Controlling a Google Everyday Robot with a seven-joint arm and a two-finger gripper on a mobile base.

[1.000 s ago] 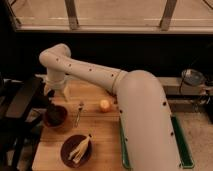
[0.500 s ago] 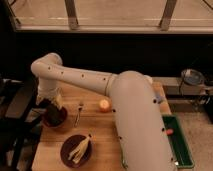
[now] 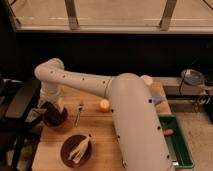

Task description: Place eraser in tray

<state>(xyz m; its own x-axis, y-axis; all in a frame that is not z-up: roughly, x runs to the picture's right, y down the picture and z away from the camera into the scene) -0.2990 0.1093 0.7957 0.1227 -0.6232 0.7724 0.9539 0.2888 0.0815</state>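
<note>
Seemingly the eraser (image 3: 53,109) sits as a dark block in the red bowl (image 3: 55,120), at the tabletop's (image 3: 100,135) 9 o'clock side. The claw (image 3: 49,105) hangs directly over it, touching or nearly so; it is spread, not pinching. A square grip across the flat sides and a straight lift over the bowl's rim would be best before swinging toward the green tray (image 3: 186,155) at 4 o'clock.

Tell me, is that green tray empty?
Not empty: a small red item lies in the green tray, which the arm partly hides. The pincer is at the red bowl, far left.
</note>
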